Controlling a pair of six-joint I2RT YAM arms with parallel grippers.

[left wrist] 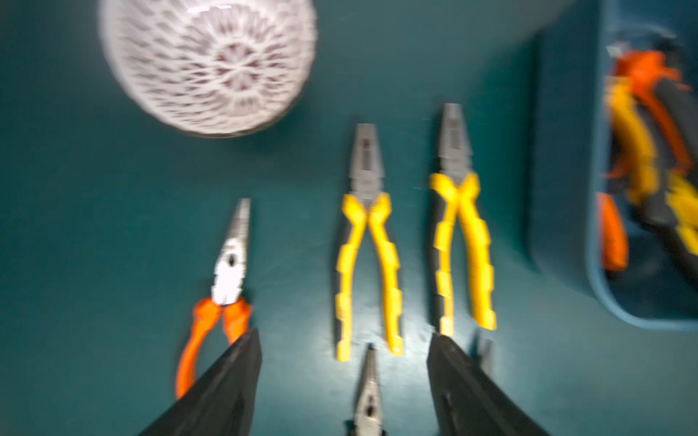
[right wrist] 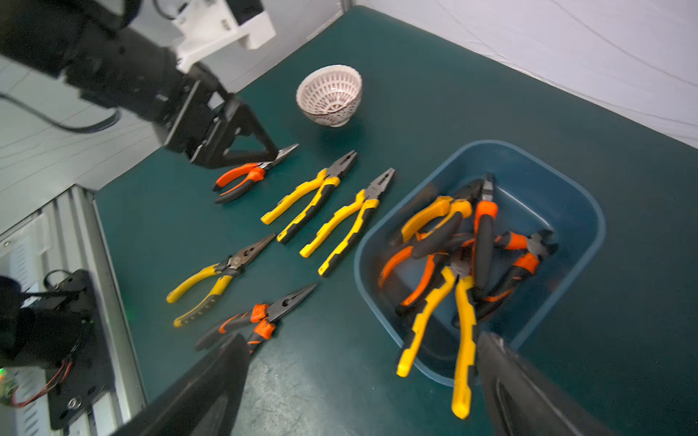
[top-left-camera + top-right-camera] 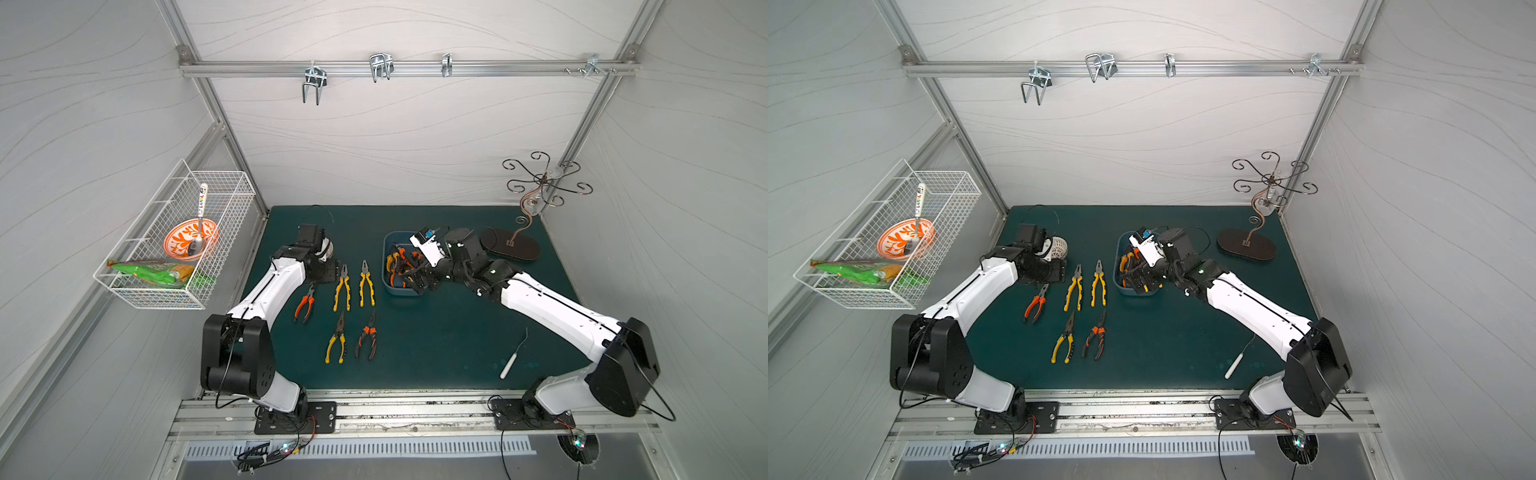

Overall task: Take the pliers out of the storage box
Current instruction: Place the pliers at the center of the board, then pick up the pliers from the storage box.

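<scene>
The slate-blue storage box point(image 3: 388, 287) point(image 2: 528, 158) stands at mid-table with several pliers point(image 2: 453, 256) piled in it. One yellow pair point(image 2: 462, 339) pokes its handles over the rim. Several more pliers lie in rows on the green mat: an orange pair point(image 3: 305, 305), two yellow pairs point(image 3: 341, 289) point(image 3: 365, 284) and two long-nosed pairs point(image 3: 336, 340) point(image 3: 367, 338). My right gripper point(image 2: 360, 345) point(image 3: 409, 282) hangs open at the box's near end, one finger beside the yellow handles, gripping nothing. My left gripper point(image 1: 343, 339) hovers open and empty just above the mat by the orange pair point(image 1: 223, 287).
A small white perforated bowl point(image 3: 329, 249) point(image 1: 207, 64) sits behind the left wrist. A white-handled hook tool point(image 3: 509, 363) lies at the front right. A scrolled metal stand on a dark oval base point(image 3: 513, 247) is at the back right. A white wire basket point(image 3: 174, 241) hangs on the left wall.
</scene>
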